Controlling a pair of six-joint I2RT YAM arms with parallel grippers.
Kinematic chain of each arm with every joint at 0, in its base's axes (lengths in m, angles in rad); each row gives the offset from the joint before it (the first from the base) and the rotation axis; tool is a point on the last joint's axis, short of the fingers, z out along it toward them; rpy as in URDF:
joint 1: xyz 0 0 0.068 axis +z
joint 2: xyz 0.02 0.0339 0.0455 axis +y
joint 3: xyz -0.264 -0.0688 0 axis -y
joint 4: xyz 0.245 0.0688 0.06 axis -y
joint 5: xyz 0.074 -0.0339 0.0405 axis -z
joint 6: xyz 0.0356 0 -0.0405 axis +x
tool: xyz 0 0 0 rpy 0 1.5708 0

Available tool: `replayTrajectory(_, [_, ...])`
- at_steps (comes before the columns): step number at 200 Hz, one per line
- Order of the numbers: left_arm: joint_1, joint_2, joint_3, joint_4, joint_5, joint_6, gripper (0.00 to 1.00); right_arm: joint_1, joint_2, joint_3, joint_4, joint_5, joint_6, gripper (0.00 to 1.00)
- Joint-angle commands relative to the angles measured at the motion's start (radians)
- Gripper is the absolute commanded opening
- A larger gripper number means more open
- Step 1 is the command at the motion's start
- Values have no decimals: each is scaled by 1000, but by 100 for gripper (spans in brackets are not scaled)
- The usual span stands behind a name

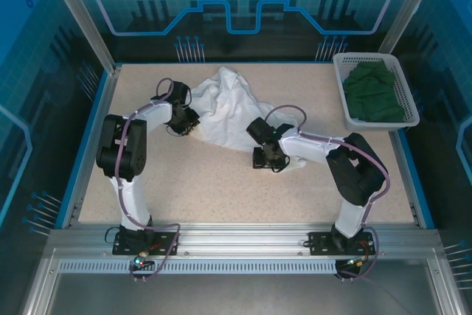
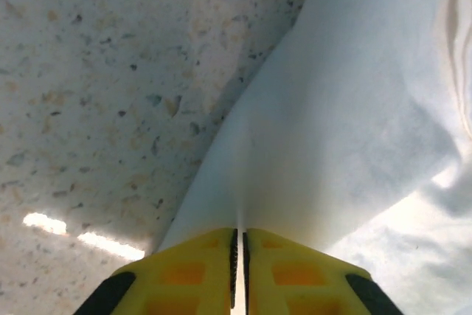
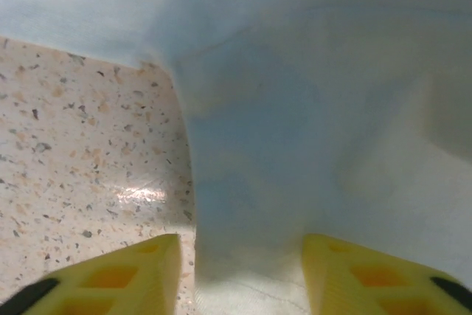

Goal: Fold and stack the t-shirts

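Note:
A white t-shirt [image 1: 225, 105] lies crumpled on the speckled table [image 1: 221, 189], toward the back middle. My left gripper [image 1: 186, 129] is at its left edge; in the left wrist view the yellow fingers [image 2: 192, 271] are pressed together, so the left gripper [image 2: 240, 256] is shut on a thin fold of the white t-shirt [image 2: 346, 108]. My right gripper [image 1: 274, 164] is at the shirt's near right corner. There the right gripper [image 3: 242, 245] stands open, with a flap of the white t-shirt [image 3: 295, 94] lying between its spread fingers [image 3: 125, 274]. A dark green t-shirt [image 1: 376, 94] lies in the basket.
A white lattice basket [image 1: 341, 79] stands at the back right corner and holds the green cloth. Blue rails edge the table on the left and right. Bare tabletop stretches in front of the white shirt, between the two arms.

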Motion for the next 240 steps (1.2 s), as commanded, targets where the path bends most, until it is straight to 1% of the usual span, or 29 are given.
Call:
replayTrajectory(1, [-3,9,49,-29,-18,25,1,4,22,-1,2,-28,-14,19])
replayTrajectory(13, [-4,-5,46,-24,-17,28,0,-3,19,-6,11,-32,-16,8])
replayTrajectory(31, [-4,-48,27,-11,-19,32,0,-12,-15,-19,23,-36,-25,0])
replayTrajectory(62, [-6,-146,-5,-4,-27,34,0,-30,-127,-40,48,-56,-62,0])
replayTrajectory(92, [-13,-235,-38,-16,-33,34,0,-46,-230,-38,23,-45,-96,0])
replayTrajectory(102, [-16,-255,-51,-35,-46,34,16,-57,-257,-45,19,-60,-100,0])
replayTrajectory(118, [-21,-268,-88,-49,-79,30,36,-65,-301,-63,23,-73,-111,0])
replayTrajectory(123, [-21,-266,-102,-51,-87,24,40,-67,-310,-71,25,-75,-114,0])
replayTrajectory(130, [-21,-257,-118,-50,-89,16,43,-70,-326,-81,26,-75,-119,0])
replayTrajectory(140, [-21,-238,-131,-42,-72,4,50,-72,-348,-92,31,-82,-132,0])
replayTrajectory(160, [-21,-194,-147,-7,-30,-21,55,-89,-388,-119,38,-93,-144,0])
replayTrajectory(179, [-24,-153,-131,-2,-12,-21,58,-115,-424,-146,50,-127,-149,0])
replayTrajectory(210, [-33,-110,-113,-16,-19,-15,58,-148,-467,-172,54,-155,-160,0])
replayTrajectory(240, [-46,-81,-100,-18,-34,-16,58,-200,-502,-205,87,-228,-149,0])
